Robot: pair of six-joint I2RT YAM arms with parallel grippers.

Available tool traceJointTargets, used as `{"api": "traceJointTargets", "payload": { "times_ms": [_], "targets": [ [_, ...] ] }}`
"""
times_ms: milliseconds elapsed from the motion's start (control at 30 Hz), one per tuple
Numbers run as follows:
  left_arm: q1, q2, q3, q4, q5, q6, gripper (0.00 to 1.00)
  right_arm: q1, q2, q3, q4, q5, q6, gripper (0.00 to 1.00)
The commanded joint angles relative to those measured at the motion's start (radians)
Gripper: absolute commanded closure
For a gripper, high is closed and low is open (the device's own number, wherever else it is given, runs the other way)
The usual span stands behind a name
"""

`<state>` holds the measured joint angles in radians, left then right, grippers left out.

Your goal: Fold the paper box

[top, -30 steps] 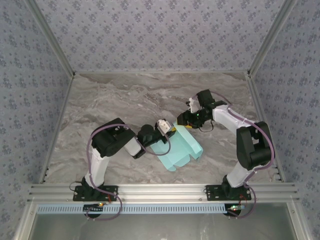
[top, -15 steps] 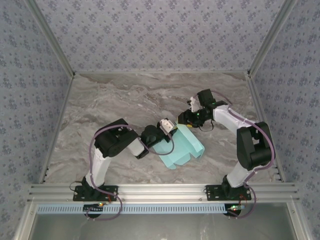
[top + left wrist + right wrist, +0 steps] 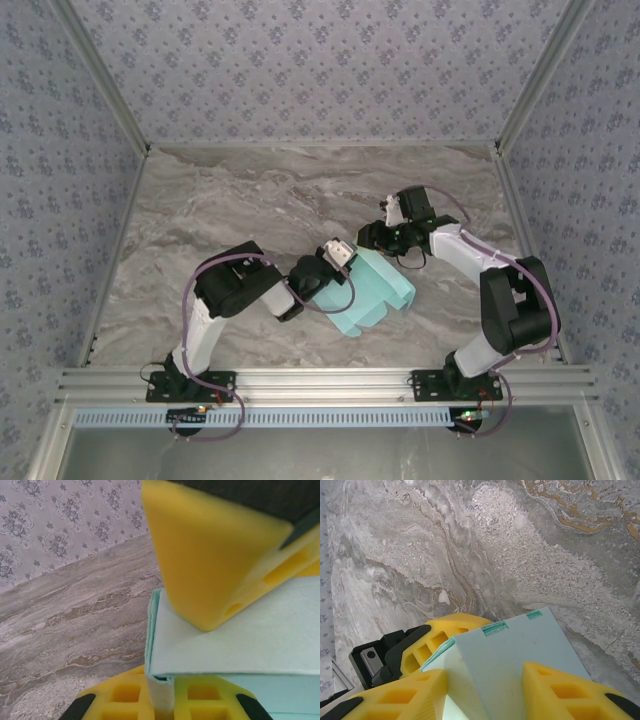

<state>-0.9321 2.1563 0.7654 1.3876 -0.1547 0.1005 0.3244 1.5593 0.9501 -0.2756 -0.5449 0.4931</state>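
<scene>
surface: grey marbled tabletop (image 3: 250, 200), floral-wallpaper walls (image 3: 300, 70) | left gripper (image 3: 343, 262): pinched on the paper box (image 3: 378, 295) | right gripper (image 3: 366, 240): fingers straddling it (can't tell if gripping)

One camera, high at the near side, looks down over the whole grey marbled counter (image 3: 250, 200). Close behind the left pincer (image 3: 185, 655), another faces the patterned wall (image 3: 60, 525). Close above the right pincer (image 3: 485, 690), a third faces downward. All share the pale aqua card box (image 3: 375, 290).

paper box (image 3: 235, 630) cropped rightward, corner likely hidden beneath left end effector (image 3: 348, 266)
</scene>
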Motion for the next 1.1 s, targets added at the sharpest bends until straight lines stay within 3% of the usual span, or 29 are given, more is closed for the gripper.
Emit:
{"api": "traceJointTargets", "payload": {
  "times_ms": [0,33,167,267,333,433,533,833,1067],
  "targets": [
    [-0.019,0.029,0.04,-0.046,-0.032,0.025,1.0,0.037,0.01,-0.045,-0.057,-0.025,0.041,0.56],
    [-0.019,0.032,0.044,-0.039,-0.032,0.014,1.0,0.04,0.01,-0.05,-0.048,-0.028,0.049,0.56],
    [-0.02,0.044,0.052,0.004,-0.014,-0.002,0.81,0.056,0.002,-0.064,-0.034,-0.036,0.086,0.57],
    [-0.02,0.042,0.058,0.019,-0.006,-0.004,0.79,0.065,-0.007,-0.061,-0.05,-0.013,0.091,0.57],
    [-0.022,0.04,0.064,0.019,-0.008,0.004,0.79,0.066,-0.013,-0.062,-0.057,-0.003,0.094,0.58],
    [-0.022,0.036,0.069,0.005,-0.029,-0.002,0.92,0.066,-0.019,-0.068,-0.055,-0.003,0.104,0.58],
    [-0.026,0.049,0.082,0.009,-0.051,-0.004,0.98,0.073,-0.029,-0.085,-0.041,0.005,0.128,0.58],
    [-0.061,0.091,0.136,-0.03,-0.24,-0.001,0.91,0.12,-0.126,-0.189,0.058,0.106,0.304,0.59],
    [-0.056,0.113,0.128,0.01,-0.111,0.0,0.96,0.091,-0.162,-0.172,0.0,0.119,0.248,0.57]
  ]
}}
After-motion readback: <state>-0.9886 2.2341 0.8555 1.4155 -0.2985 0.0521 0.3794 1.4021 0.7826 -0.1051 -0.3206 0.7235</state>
